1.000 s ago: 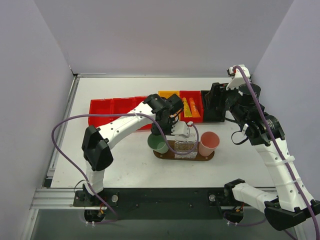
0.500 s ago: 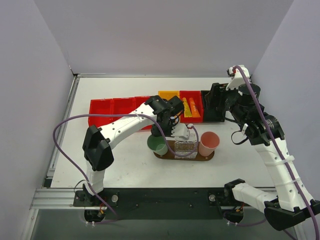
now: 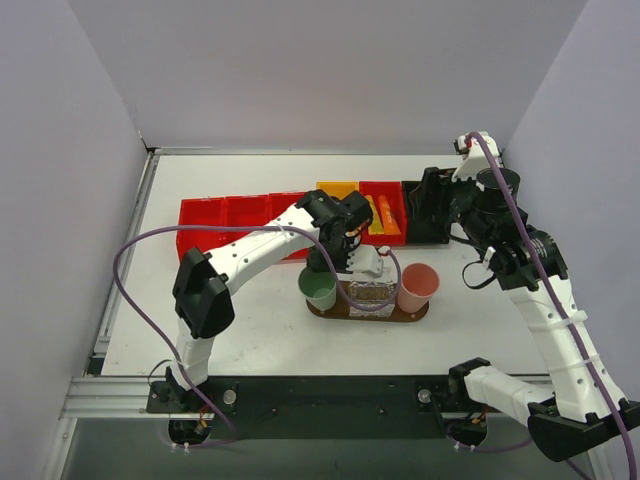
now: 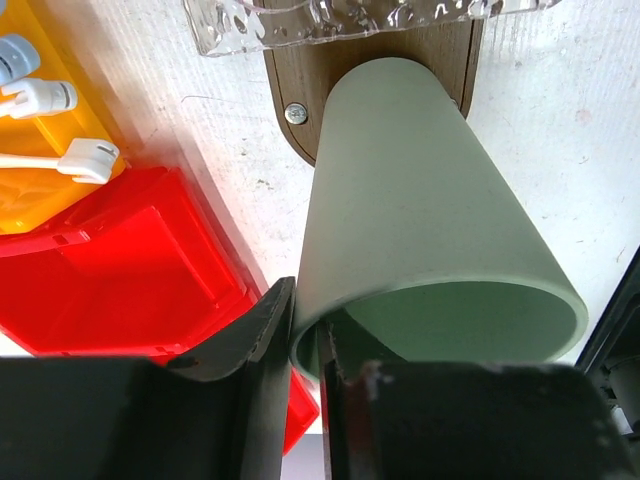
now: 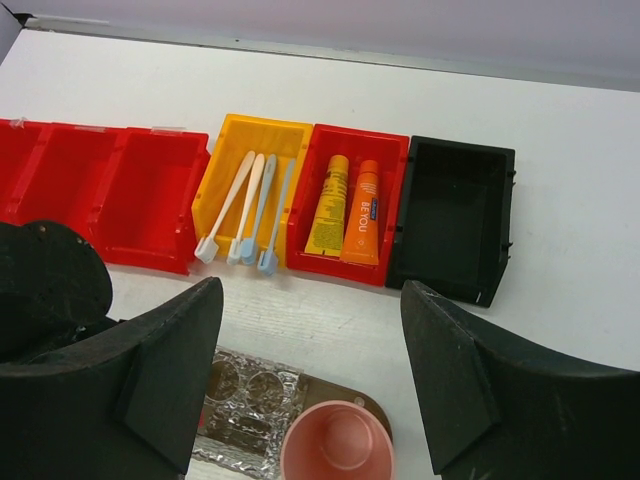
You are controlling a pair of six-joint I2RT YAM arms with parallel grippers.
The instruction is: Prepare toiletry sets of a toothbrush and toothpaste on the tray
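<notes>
Setting a pale green plastic cup (image 4: 420, 200) on one rounded end of the dark brown wooden oval tray (image 4: 300, 70), the left gripper (image 4: 300, 350) straddles the cup's rim, one finger inside and one outside. Its jaws are barely apart, and whether they pinch the rim cannot be told. A clean finish likely calls for opening wider, then rising straight up so the inner finger does not tip the cup. The right gripper (image 5: 310, 300) hovers wide open and empty near the bins. Slim white toothbrushes (image 5: 245, 205) lie in a yellow plastic bin (image 5: 215, 165), and orange and yellow toothpaste tubes (image 5: 345, 205) lie in the red plastic bin (image 5: 400, 150) beside it, none yet on the tray.
</notes>
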